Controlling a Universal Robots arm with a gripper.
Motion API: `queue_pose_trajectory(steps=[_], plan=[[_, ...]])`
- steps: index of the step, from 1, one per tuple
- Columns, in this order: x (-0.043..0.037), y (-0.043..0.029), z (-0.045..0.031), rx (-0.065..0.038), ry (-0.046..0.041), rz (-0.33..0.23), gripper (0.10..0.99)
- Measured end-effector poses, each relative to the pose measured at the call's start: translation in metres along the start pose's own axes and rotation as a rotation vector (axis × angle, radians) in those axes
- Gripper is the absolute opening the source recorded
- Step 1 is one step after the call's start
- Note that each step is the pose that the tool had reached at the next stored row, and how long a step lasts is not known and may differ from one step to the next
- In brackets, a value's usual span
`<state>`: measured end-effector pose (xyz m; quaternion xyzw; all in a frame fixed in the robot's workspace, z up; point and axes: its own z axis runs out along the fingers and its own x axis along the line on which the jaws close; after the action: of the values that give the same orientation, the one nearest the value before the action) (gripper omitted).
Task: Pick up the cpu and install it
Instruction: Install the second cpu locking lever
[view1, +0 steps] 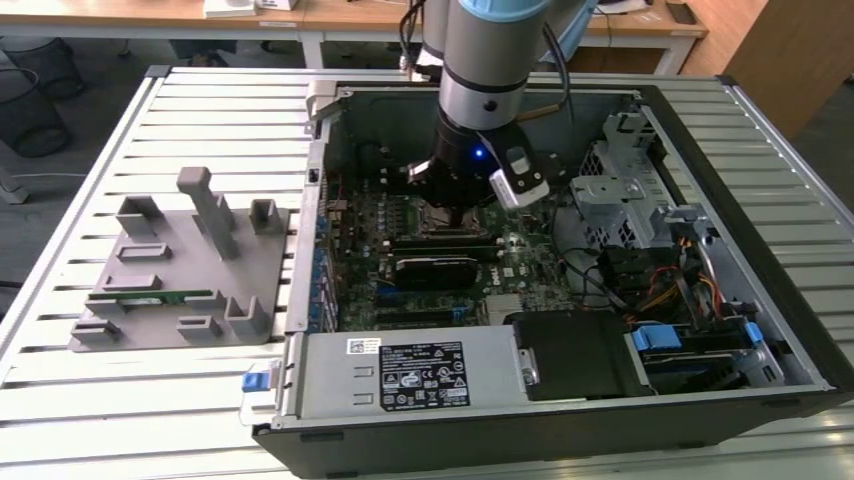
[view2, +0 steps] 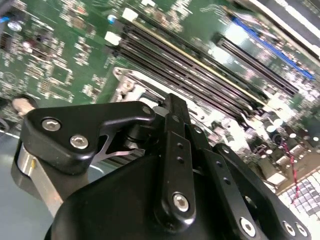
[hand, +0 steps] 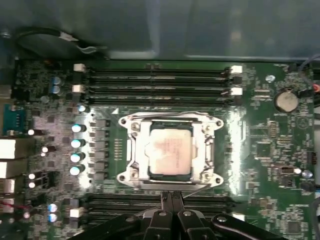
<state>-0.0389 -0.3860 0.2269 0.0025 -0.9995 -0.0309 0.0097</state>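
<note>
The cpu (hand: 170, 150), a square chip with a pale metal top, lies flat inside the silver socket frame (hand: 131, 150) on the green motherboard (hand: 260, 150). My gripper (hand: 171, 195) hangs just beside the socket, near the memory slots (hand: 155, 202). Its two black fingers are pressed together with nothing between them and do not touch the chip. In the exterior view the gripper (view1: 463, 222) reaches down into the open computer case (view1: 320, 110) over the middle of the board. In the second wrist view the gripper (view2: 173, 102) is seen from behind, over the socket edge.
A grey holder tray (view1: 174, 330) with a green memory stick (view1: 154, 297) sits at the exterior view's left. Inside the case are a power supply (view1: 414, 375), a black block (view1: 434, 270), a drive cage (view1: 621, 190) and loose cables (view1: 667, 290). Capacitors (hand: 76, 150) flank the socket.
</note>
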Motion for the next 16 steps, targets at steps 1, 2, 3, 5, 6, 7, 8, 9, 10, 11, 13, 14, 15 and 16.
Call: queue_pose_trajectory(steps=[1, 2, 3, 5, 6, 7, 8, 9, 10, 11, 13, 14, 15, 16], plan=[[0.0023, -0.0001, 0.0, 0.0, 0.0, 0.0, 0.106], [0.0041, -0.0003, 0.0, 0.0, 0.0, 0.0, 0.106], [0.0056, -0.0004, 0.0001, 0.0, 0.0, 0.0, 0.106], [0.0065, -0.0004, 0.0001, 0.0, 0.0001, 0.0, 0.106], [0.0065, -0.0006, 0.0001, -0.002, 0.0006, 0.0, 0.106], [0.0065, -0.0011, 0.0001, -0.005, 0.0018, 0.0, 0.106], [0.0065, -0.0017, 0.0001, -0.008, 0.0035, 0.001, 0.106], [0.0065, -0.0025, 0.0, -0.009, 0.0048, 0.001, 0.106], [0.0065, -0.0036, -0.0001, -0.01, 0.0055, 0.001, 0.106], [0.0066, -0.0048, -0.0001, -0.012, 0.0056, 0.001, 0.106], [0.0077, -0.0064, -0.0002, -0.014, 0.0056, 0.001, 0.106], [0.0086, -0.0071, -0.0001, -0.014, 0.0056, 0.002, 0.106], [0.01, -0.0075, 0.0, -0.015, 0.0056, 0.001, 0.106], [0.0115, -0.0077, 0.0, -0.016, 0.0056, 0.001, 0.106]])
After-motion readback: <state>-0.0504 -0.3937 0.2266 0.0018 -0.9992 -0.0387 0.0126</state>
